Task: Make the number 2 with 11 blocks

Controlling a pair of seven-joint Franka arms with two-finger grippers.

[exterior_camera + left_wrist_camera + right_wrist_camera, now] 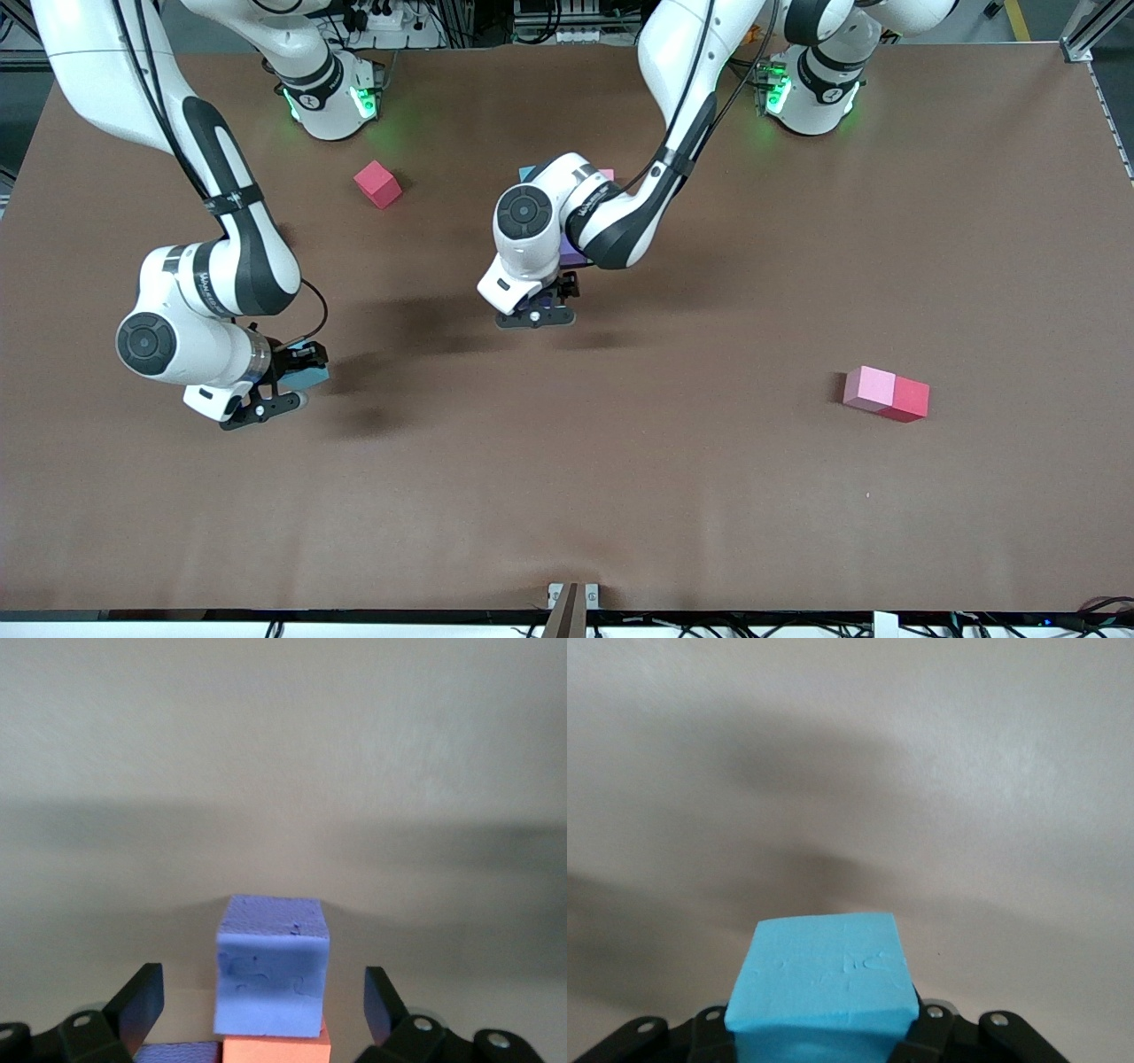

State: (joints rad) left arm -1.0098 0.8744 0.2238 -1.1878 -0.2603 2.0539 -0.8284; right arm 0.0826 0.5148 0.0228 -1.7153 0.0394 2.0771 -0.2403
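While the front view hides most of the growing figure under the left arm, it shows the left gripper [538, 312] low over the middle of the desk [620, 496] with its jaws apart, and only slivers of a cyan, a pink and a purple block peek out beside the forearm. The right gripper [285, 383] hangs over the desk toward the right arm's end, its jaws clamped on a cyan block [310, 376]. A pink block [868, 388] touching a red cube [909, 399] lies toward the left arm's end, and another red cube [377, 183] sits nearer the robots' bases. From the left wrist view, a purple block [271, 967] stands between the spread fingers [142, 1003], free of both, abutting an orange block [276, 1051]; judging by this, the placement looks done, so the left arm should rise straight up to avoid nudging the row. From the right wrist view, the cyan block [824, 981] sits square in the grip over bare desk; it should probably wait until the left arm clears, then descend level and flush against its neighbours.
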